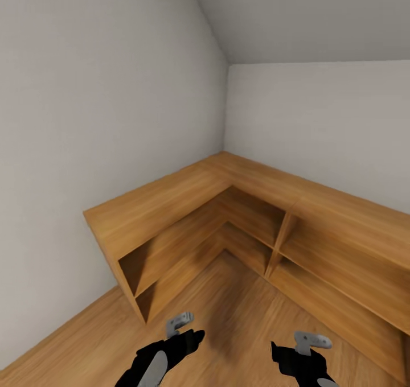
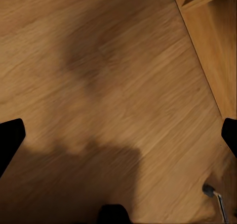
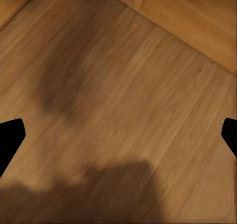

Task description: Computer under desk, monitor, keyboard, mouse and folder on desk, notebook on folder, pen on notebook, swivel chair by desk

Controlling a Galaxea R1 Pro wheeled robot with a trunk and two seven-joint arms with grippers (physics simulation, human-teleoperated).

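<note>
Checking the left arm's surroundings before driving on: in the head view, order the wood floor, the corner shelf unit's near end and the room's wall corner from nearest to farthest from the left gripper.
1. Wood floor, directly below the left gripper.
2. Shelf unit's near end, just ahead, slightly left.
3. Wall corner, far ahead, behind the shelf.

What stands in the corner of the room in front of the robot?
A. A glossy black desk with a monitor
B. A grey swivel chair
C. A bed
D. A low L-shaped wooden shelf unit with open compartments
D: the head view shows a low wooden shelf unit running along both walls, its compartments open.
</note>
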